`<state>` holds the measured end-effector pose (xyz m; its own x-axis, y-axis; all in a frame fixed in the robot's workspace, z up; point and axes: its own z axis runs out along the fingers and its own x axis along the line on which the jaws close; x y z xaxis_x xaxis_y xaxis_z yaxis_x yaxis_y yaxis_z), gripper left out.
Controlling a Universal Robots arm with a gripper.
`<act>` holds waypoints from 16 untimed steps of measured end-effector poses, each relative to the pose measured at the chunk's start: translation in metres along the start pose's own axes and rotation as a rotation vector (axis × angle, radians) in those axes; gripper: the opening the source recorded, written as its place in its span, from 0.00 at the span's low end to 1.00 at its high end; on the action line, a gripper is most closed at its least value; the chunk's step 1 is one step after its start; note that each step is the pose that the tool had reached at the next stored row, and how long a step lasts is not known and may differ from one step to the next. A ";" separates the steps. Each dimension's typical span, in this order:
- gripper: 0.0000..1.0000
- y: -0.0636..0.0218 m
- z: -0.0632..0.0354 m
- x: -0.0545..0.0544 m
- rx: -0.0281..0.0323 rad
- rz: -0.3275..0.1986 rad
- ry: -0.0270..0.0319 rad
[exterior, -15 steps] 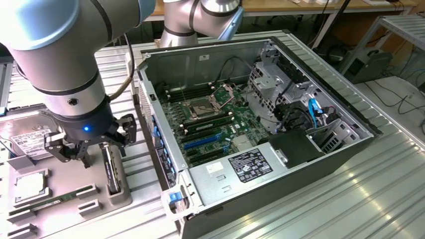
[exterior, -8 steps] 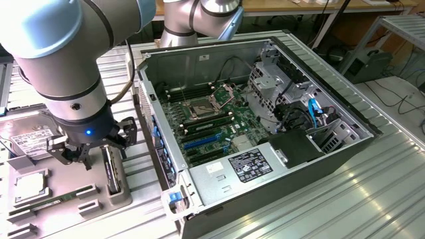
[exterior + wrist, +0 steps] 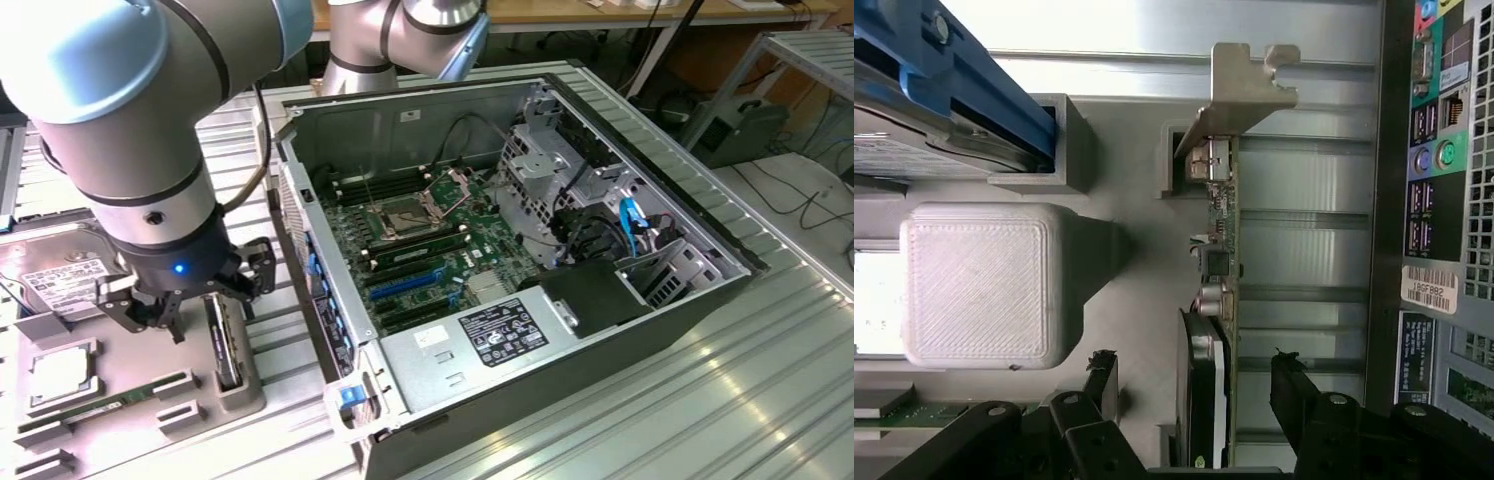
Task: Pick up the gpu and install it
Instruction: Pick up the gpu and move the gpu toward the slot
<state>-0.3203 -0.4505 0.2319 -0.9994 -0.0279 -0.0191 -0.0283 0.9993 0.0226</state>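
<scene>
Wrist view shows you the gripper (image 3: 1192, 365) with its fingers (image 3: 1294, 397) spread wide and holding nothing. The gpu (image 3: 1219, 240) stands on its edge in the grey holder (image 3: 1142, 310) just below the tool, and its thin edge runs between the two fingers, nearly in the middle. For this approach, I think you should keep the fingers parallel to the card's faces, descend straight, and stay back from the silver bracket (image 3: 1246, 85) at the end ahead of the tool.
</scene>
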 end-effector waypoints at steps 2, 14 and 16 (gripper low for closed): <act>0.72 -0.0001 0.0017 0.000 0.0002 0.000 0.0002; 0.58 -0.0002 0.0062 -0.001 0.0002 0.000 0.0002; 0.51 -0.0002 0.0063 -0.001 0.0002 0.000 0.0002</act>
<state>-0.3192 -0.4506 0.2256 -0.9994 -0.0280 -0.0188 -0.0284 0.9993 0.0224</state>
